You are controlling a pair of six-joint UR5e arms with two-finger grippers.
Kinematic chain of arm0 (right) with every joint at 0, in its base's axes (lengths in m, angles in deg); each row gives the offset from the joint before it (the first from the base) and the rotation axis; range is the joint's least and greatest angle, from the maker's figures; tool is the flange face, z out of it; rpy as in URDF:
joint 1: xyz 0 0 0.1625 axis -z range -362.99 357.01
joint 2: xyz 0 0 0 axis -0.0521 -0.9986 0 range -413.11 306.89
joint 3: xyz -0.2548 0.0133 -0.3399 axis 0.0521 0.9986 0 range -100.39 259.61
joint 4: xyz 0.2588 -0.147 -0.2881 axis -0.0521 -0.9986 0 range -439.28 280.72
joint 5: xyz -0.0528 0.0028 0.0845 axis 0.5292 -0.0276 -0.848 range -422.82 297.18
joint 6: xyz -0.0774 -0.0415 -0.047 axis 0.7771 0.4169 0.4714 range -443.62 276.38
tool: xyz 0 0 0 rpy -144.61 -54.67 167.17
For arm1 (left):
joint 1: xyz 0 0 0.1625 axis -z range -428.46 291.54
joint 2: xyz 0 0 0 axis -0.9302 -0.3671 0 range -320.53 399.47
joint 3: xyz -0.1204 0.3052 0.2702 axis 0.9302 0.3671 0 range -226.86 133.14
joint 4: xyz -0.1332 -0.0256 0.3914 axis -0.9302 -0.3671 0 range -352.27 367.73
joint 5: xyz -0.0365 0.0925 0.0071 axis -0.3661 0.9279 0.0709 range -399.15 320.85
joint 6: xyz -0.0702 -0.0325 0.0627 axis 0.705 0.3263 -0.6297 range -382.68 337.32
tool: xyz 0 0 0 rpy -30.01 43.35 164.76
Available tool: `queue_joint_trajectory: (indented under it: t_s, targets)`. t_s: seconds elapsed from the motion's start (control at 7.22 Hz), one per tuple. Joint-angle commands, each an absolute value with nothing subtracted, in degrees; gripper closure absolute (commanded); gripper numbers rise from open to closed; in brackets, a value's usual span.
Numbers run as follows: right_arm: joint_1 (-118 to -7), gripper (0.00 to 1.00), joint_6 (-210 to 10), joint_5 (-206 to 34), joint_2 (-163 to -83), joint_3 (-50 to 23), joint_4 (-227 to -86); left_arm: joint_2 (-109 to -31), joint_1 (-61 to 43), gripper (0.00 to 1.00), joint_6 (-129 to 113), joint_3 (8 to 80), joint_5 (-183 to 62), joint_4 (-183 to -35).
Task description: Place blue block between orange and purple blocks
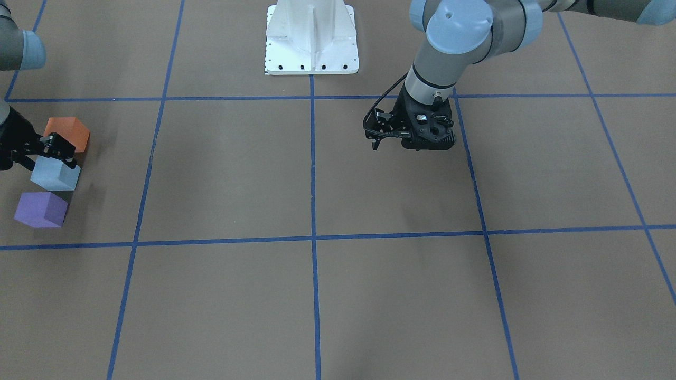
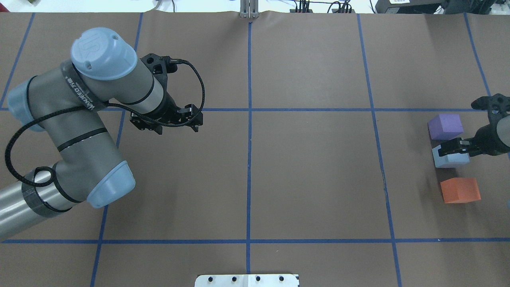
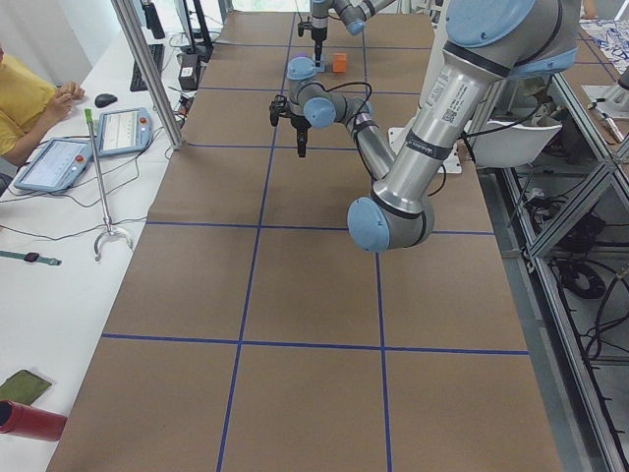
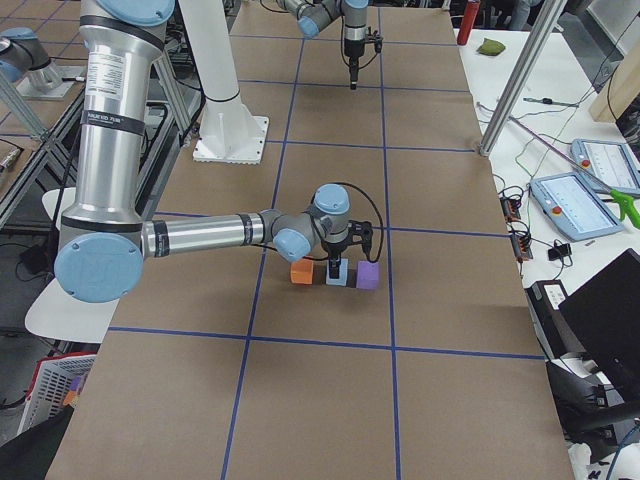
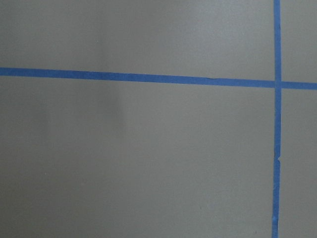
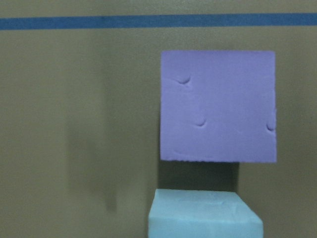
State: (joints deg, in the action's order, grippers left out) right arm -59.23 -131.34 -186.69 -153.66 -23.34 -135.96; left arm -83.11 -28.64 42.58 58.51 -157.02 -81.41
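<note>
The blue block [image 2: 448,160] sits in line between the purple block [image 2: 445,125] and the orange block [image 2: 460,190] at the table's far right, close to the purple one. In the front view the blue block [image 1: 53,177] lies between the orange block [image 1: 68,132] and the purple block [image 1: 41,209]. My right gripper [image 2: 452,149] reaches down onto the blue block and is open, low at the table. The right wrist view shows the purple block [image 6: 218,106] and the blue block's top [image 6: 203,215]. My left gripper [image 2: 165,123] hangs over bare table, is open and holds nothing.
Blue tape lines [image 2: 249,109] divide the brown table into squares. The white robot base [image 1: 311,42] stands at the robot's edge. Beside the table's left end, a bench carries tablets [image 3: 59,162] and an operator sits at it.
</note>
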Motion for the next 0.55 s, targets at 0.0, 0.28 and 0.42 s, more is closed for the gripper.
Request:
queue_joint_trajectory:
  t_s: [0.0,0.28,0.42]
  targets:
    - [-66.7,0.00,-130.8,-192.9,-156.9,-28.1,-136.2,-82.8,-28.2,0.00,42.0,59.1,-157.2,-81.2]
    - [-78.2,0.00,-122.2,-203.3,-156.7,-25.6,-136.9,-80.4,-25.6,0.00,39.0,59.7,-157.7,-81.3]
    - [-80.4,0.00,-117.9,-203.4,-156.6,-24.3,-138.9,-74.7,-24.4,0.00,32.6,63.6,-157.5,-81.3]
